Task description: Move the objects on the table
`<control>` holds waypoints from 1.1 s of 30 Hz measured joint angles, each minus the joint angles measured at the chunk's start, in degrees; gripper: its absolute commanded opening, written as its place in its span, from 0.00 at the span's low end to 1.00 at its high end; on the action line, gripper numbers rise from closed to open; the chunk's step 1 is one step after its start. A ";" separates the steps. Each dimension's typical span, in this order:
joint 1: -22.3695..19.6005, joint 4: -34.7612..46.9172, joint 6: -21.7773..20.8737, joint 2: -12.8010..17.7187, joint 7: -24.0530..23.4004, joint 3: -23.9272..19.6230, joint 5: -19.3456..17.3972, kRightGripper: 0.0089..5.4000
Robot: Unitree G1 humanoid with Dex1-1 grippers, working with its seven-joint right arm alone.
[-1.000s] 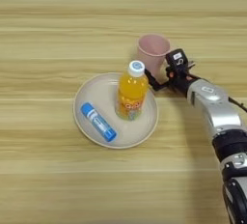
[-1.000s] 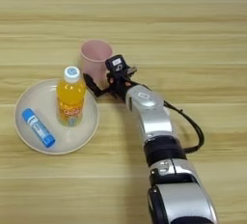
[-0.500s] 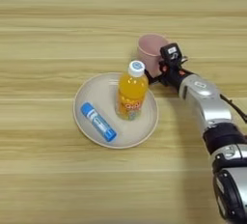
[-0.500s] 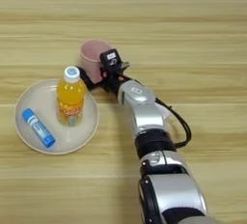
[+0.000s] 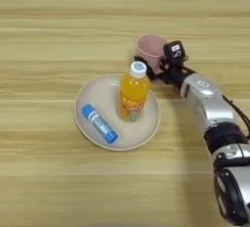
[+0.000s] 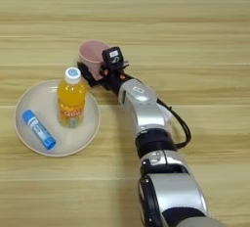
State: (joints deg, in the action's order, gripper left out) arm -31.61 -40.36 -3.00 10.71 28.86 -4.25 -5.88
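table [image 5: 49,20]: light wood, grain runs left-right, fills both views.
plate [image 5: 93,99]: round, beige, flat on table, left of centre. Holds bottle and tube.
bottle [image 5: 133,94]: orange drink, white cap, upright on right half of plate, near its far-right rim.
tube [image 5: 99,123]: flat, blue and white with a blue end, lying diagonally on left half of plate. Apart from bottle.
cup [image 5: 151,47]: pink, upright, mouth up, on table just behind plate's far-right edge. Not on plate.
arm [image 6: 141,108]: silver forearm, enters from bottom right, reaches up-left toward cup.
claw [image 5: 158,69]: at cup's near-right side. One black finger [image 5: 146,68] sits low in front of cup base, between cup and bottle; the black block with a white label [image 5: 175,52] is against cup's right wall.
claw state: fingers spread around lower part of cup, appear to touch it; firm grip or loose, cannot tell.
cup vs claw: cup just behind and left of claw, between its fingers.
bottle vs claw: just in front-left of claw, close to the low finger; touching or not, cannot tell.
tube vs claw: well apart, far side of plate.
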 measured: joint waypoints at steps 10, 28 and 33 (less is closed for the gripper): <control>-0.80 0.13 -0.08 -0.06 -0.01 -0.37 -0.13 0.81; -0.12 24.26 8.90 0.03 0.34 -0.89 -5.86 0.81; 1.15 34.29 13.95 0.02 0.34 -0.60 -8.20 0.81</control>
State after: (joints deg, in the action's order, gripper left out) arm -30.46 -6.07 10.95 10.72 29.20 -4.85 -14.08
